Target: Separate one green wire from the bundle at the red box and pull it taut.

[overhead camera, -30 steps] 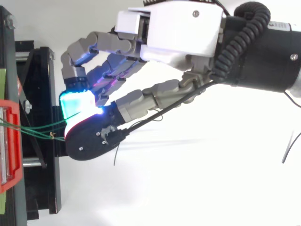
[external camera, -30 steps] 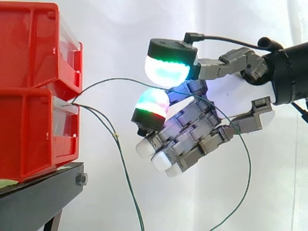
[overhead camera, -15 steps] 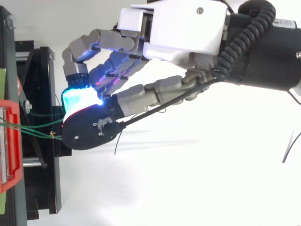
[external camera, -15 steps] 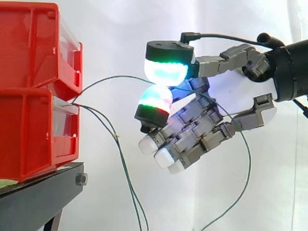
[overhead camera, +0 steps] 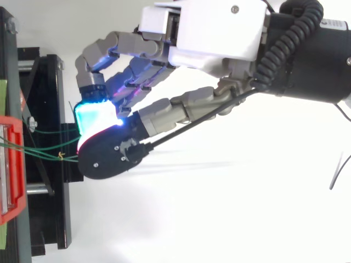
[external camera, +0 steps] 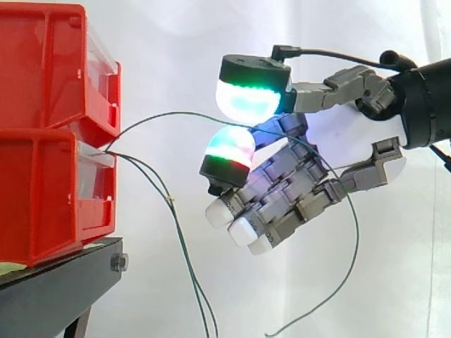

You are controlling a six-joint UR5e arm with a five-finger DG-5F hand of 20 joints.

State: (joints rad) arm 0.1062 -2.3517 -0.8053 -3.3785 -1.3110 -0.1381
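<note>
- My hand [external camera: 296, 190], right of centre in the side view, pinches one green wire [external camera: 169, 115] between its glowing pads [external camera: 245, 102]
- That wire arcs from the red box [external camera: 49, 197] at left, above the drooping bundle [external camera: 182, 243]
- I'd draw away rightward, level and slowly, with the pinch firm so it doesn't slip

A black stand [external camera: 60, 292] filled the 7 o'clock corner of the side view, with a bolt [external camera: 118, 263] on its front edge. The lower red bin [external camera: 42, 201] rested directly on it at 9 o'clock, and the upper red bin [external camera: 42, 63] sat stacked on that one at 10 o'clock. A pale green strip [external camera: 8, 268] showed between the lower bin and the stand at 8 o'clock.
</note>
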